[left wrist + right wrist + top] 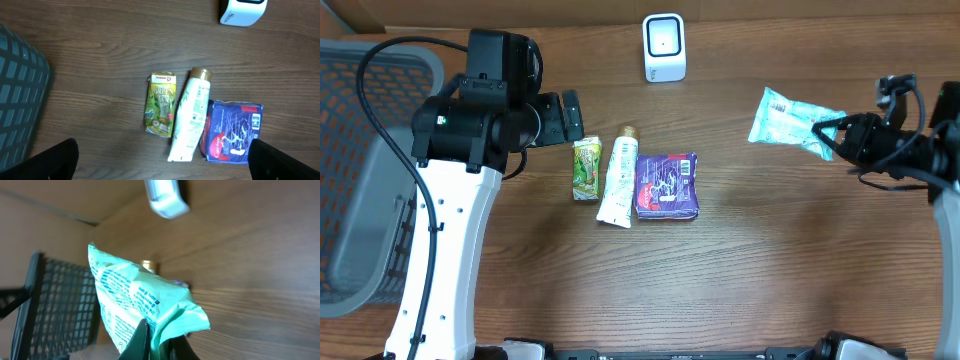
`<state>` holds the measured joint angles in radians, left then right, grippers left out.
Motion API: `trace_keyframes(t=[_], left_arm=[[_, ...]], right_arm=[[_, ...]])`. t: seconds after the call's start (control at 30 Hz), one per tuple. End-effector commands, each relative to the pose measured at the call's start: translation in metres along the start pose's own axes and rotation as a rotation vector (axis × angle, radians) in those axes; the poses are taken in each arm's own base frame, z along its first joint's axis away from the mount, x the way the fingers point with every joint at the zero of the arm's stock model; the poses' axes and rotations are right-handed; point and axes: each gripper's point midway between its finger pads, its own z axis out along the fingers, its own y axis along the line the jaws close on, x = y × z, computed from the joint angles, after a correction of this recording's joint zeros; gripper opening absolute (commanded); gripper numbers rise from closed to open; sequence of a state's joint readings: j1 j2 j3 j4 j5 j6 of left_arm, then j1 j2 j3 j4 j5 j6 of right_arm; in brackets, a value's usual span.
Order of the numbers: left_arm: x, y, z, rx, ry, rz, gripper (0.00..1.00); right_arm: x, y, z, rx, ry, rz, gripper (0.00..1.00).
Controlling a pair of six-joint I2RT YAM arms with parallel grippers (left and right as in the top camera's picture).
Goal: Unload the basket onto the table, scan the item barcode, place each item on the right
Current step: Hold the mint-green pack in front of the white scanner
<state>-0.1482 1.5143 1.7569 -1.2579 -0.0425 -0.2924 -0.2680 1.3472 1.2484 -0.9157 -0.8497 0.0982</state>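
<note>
The right jaws are being pressed together on one corner of the mint-green packet (pixel 135 305), and the film is being crumpled there between them. From this pinch the packet is being stretched away from the jaws. Its long axis is running across the table (pixel 770 270) toward the left arm's side and a little toward the far edge. In the right wrist view its printed side is being turned to the camera. It is judged to be lifted, though contact with the table cannot be excluded. Whether a barcode is on this side cannot be told.

The white scanner (pixel 664 47) is standing at the far edge, well apart from the packet, further along nearly the same direction in which the packet is pointing. The coming move is therefore being judged as a carry toward the scanner by the right arm, which is holding the packet.

The left jaws are being held wide spread and empty near the green tea sachet (pixel 161 104), the white tube (pixel 190 117) and the purple packet (pixel 232 131), which are lying side by side.
</note>
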Motion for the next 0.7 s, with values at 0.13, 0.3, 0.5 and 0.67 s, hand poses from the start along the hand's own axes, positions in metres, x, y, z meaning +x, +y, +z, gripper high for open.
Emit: trace_keyframes(t=[0.13, 0.3, 0.5, 0.67], left_arm=[[-0.006, 0.002, -0.003, -0.010, -0.018, -0.011, 1.00], [-0.006, 0.002, -0.003, -0.010, -0.018, -0.010, 0.99], [-0.006, 0.002, -0.003, -0.010, -0.018, -0.011, 1.00], [-0.006, 0.002, -0.003, -0.010, -0.018, -0.010, 1.00]], right_arm=[[0.006, 0.035, -0.016, 0.069, -0.066, -0.094, 0.04], [-0.006, 0.034, -0.002, 0.234, -0.116, -0.090, 0.04], [-0.053, 0.058, 0.012, 0.476, -0.256, -0.211, 0.04], [-0.099, 0.072, 0.041, 0.716, -0.391, -0.349, 0.04]])
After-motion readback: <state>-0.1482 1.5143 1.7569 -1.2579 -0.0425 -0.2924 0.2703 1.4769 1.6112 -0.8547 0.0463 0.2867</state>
